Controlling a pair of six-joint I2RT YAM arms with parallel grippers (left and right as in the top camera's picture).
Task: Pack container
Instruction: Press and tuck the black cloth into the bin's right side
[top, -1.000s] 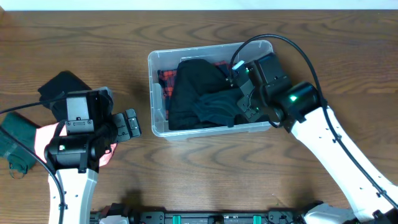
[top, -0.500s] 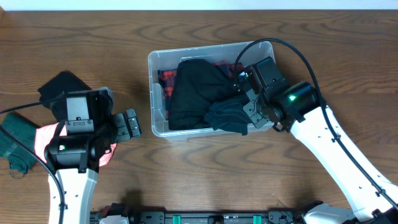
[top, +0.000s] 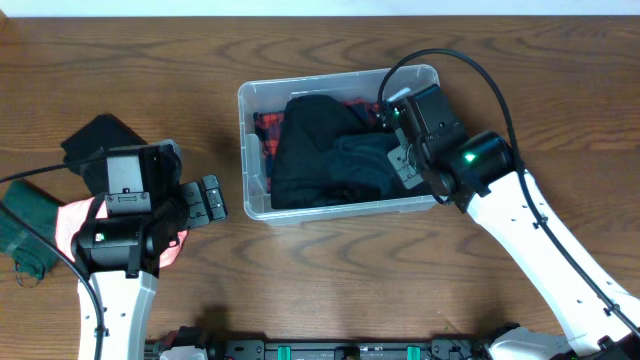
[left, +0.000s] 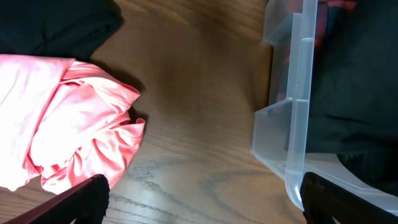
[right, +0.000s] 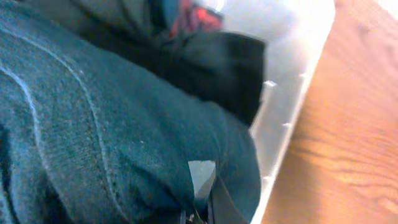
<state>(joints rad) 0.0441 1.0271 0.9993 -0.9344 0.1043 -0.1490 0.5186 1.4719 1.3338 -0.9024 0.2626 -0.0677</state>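
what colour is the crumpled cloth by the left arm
Salmon pink. The cloth shows best in the left wrist view.

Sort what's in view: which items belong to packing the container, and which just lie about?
Job: container, teal garment in right gripper, black garment and plaid cloth inside.
Lying about, perhaps awaiting packing: pink garment, black cloth, green cloth on the table.

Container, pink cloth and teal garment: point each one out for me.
container (top: 242, 140), overhead view, on its left rim.
pink cloth (left: 68, 130), left wrist view, middle of the crumpled bundle.
teal garment (right: 93, 137), right wrist view, on its seamed fabric.
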